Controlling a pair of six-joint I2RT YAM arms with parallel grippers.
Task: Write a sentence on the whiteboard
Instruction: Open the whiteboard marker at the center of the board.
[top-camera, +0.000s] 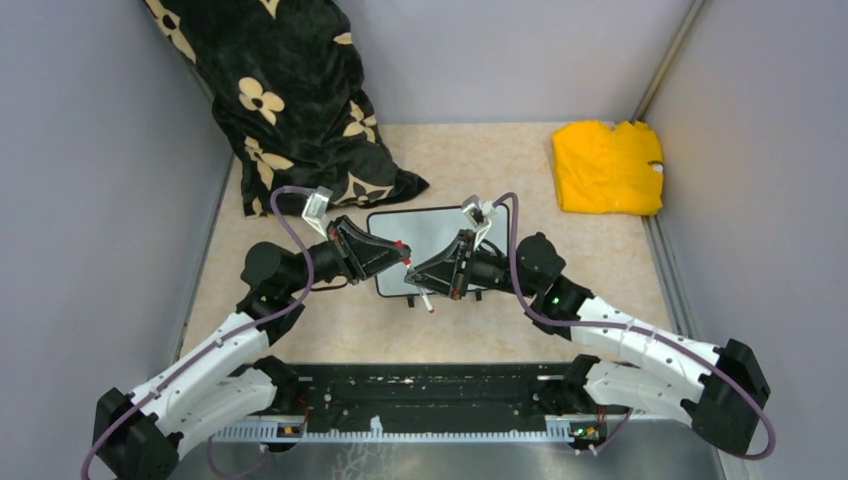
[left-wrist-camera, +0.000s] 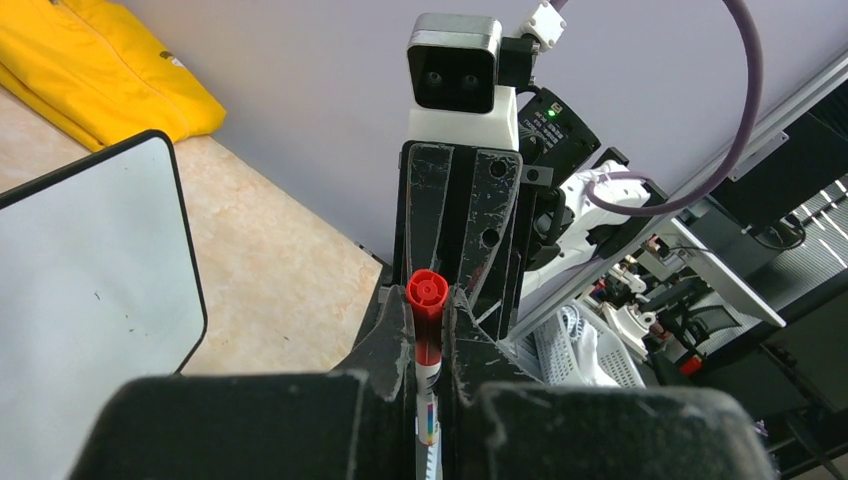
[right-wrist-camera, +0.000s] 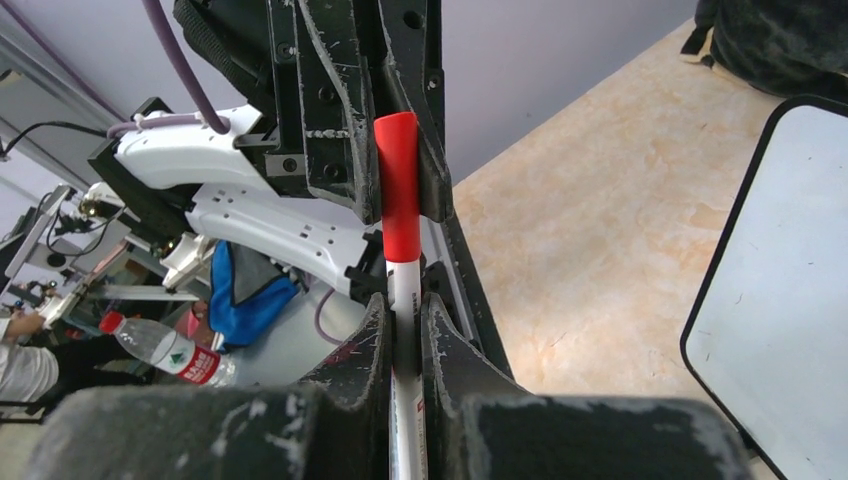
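One whiteboard (top-camera: 425, 232): white face, thin black frame, rounded corners.

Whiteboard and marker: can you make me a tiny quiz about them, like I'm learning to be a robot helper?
1. True or false: the whiteboard already has red words written on it.
2. How many arms grip the marker? A: none. B: one. C: both.
3. What colour is the marker's cap?

Key
1. False. Every part of the board that shows is blank.
2. C. The left fingers pinch the cap end and the right fingers pinch the white barrel.
3. Red, and it is on the marker.
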